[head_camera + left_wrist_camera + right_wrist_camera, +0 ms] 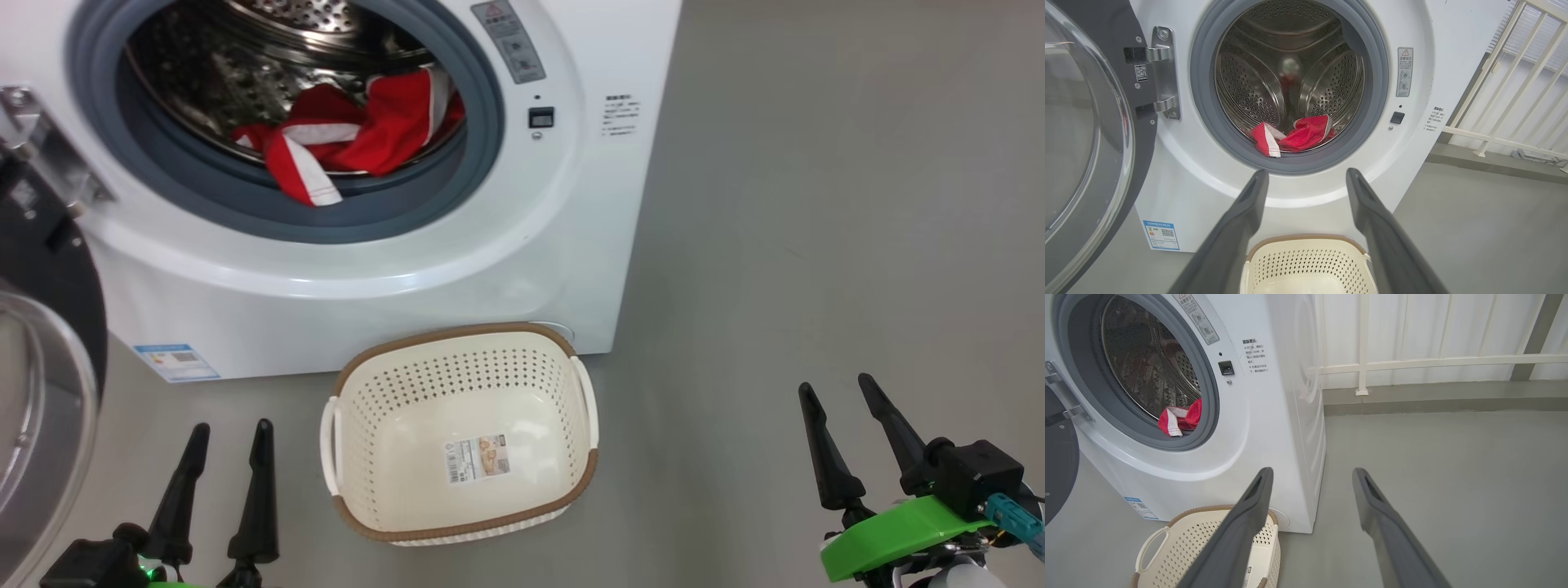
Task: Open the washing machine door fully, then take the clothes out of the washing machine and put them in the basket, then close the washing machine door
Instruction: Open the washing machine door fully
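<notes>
The clothes lie inside the washing machine at its front lip, the washing machine door open beside it, the basket just before it. The left gripper and right gripper gape wide, holding nothing. Print on its blue label is illegible.

Grey warning label on front panel of washing machine, right of drum opening: red triangle with exclamation mark, pictograms beneath, wording illegible. Printed text block further right: Chinese characters, too small to read with certainty. Blue sticker at lower left of front: QR code, fine print illegible. White QR-code sticker on black rim of door, beside hinge. Product label on bottom of basket: barcode, small picture, text illegible.
</notes>
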Robot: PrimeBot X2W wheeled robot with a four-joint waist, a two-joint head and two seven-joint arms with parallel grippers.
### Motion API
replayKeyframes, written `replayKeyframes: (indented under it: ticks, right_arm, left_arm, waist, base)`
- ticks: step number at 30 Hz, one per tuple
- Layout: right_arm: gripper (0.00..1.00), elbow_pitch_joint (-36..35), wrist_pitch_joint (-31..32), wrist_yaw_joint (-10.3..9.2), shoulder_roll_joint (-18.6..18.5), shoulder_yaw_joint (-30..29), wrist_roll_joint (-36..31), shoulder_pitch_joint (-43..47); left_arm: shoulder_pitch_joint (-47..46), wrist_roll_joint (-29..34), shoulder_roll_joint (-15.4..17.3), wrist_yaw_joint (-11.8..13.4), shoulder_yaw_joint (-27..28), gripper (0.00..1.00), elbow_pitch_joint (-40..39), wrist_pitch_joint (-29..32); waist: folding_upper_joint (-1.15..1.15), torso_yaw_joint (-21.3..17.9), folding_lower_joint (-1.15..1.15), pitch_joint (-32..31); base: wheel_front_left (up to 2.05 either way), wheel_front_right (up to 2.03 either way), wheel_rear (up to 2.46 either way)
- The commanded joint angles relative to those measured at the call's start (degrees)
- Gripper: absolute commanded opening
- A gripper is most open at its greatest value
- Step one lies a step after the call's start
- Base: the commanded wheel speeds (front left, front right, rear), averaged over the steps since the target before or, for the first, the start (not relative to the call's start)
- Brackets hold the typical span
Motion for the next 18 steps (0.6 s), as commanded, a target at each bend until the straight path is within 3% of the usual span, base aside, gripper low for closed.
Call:
replayKeyframes:
  ticks: [1, 18]
  right_arm:
    - [1.00, -1.58, -0.54, 0.36, -0.23, 0.93, 0.00, -1.72]
    - [1.00, -1.72, -0.54, 0.36, 0.21, 0.43, -0.01, -1.61]
  left_arm:
    - [-0.80, 0.19, 1.08, -0.32, 1.71, 1.00, -1.41, -0.27]
    - [-0.76, 0.38, 0.77, -0.32, 2.20, 1.00, -0.96, -0.27]
  waist:
    - [0.00, -1.86, 0.00, 0.94]
    - [0.00, -2.97, 0.00, 0.37]
  base:
    - [0.00, 0.00, 0.00]
    - [0.00, 0.00, 0.00]
